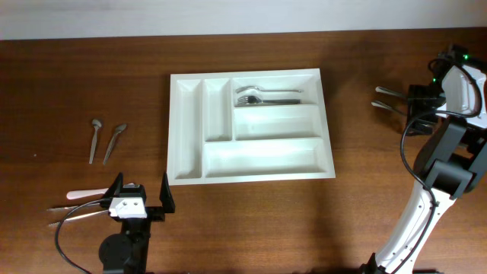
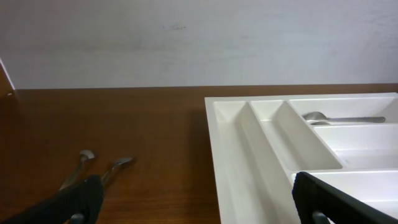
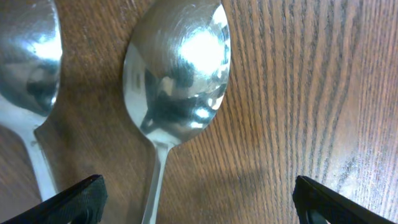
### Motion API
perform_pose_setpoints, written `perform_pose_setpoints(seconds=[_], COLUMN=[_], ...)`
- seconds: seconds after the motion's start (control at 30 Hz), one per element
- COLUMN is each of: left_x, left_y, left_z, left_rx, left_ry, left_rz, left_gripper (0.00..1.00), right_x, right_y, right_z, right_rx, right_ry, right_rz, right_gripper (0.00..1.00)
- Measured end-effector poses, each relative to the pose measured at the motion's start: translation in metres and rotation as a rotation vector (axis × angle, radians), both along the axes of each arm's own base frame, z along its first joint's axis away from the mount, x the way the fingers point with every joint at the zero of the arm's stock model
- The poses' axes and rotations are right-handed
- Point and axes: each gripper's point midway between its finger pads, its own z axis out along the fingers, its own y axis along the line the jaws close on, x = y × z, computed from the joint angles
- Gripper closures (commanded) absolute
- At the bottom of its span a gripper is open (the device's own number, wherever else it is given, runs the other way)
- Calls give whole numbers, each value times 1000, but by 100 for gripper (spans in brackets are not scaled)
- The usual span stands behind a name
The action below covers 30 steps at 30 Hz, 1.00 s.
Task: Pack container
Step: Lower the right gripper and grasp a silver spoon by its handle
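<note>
The container [image 1: 259, 158] is a white five-compartment cutlery tray in the middle of the table. Its top right long compartment holds metal forks [image 1: 266, 97]. The left wrist view shows the tray's far left corner [image 2: 249, 149] and cutlery inside [image 2: 342, 118]. My left gripper [image 1: 141, 195] is open and empty, raised by the tray's front left corner [image 2: 199, 210]. My right gripper [image 1: 412, 101] is open, low over two large spoons [image 1: 388, 99] at the far right. In the right wrist view one spoon [image 3: 177, 81] lies between the fingers [image 3: 199, 205], and the other [image 3: 25, 56] lies at the left.
Two small spoons [image 1: 95, 137] [image 1: 116, 141] lie on the table at the left and also show in the left wrist view [image 2: 78, 168]. A pale handle [image 1: 84, 194] and thin metal cutlery [image 1: 76, 210] lie beside my left gripper. The wall runs along the far table edge.
</note>
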Motion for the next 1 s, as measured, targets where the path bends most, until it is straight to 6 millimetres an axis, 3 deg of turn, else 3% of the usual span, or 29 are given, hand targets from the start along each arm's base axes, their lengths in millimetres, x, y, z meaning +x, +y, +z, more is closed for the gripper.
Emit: perform_pose_setpoints(seconds=[1.0], left_x=[0], left_y=[0], left_z=[0], left_rx=[0], left_ry=[0], left_rz=[0], left_gripper=[1], right_x=[-10], right_y=[6], right_z=[-14], right_rx=[33], right_ry=[55], right_rz=[1], right_gripper=[2])
